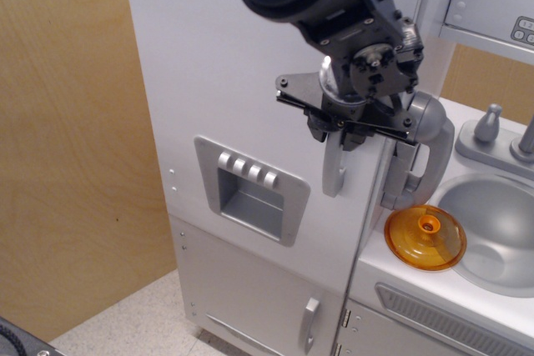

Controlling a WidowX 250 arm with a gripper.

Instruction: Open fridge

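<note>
Wood-panel wall behind, white fridge (pixel 242 64) door closed, black gripper (pixel 338 132) fingers clamped on its silver handle (pixel 335 168)

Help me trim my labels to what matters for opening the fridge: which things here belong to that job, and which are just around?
Belong to the job:
fridge
its curved silver handle
gripper, closed on the handle's top

Just around:
dispenser recess
lower door
grey phone
orange lid
sink

White fridge (pixel 242 64), upright, silver curved handle
</note>
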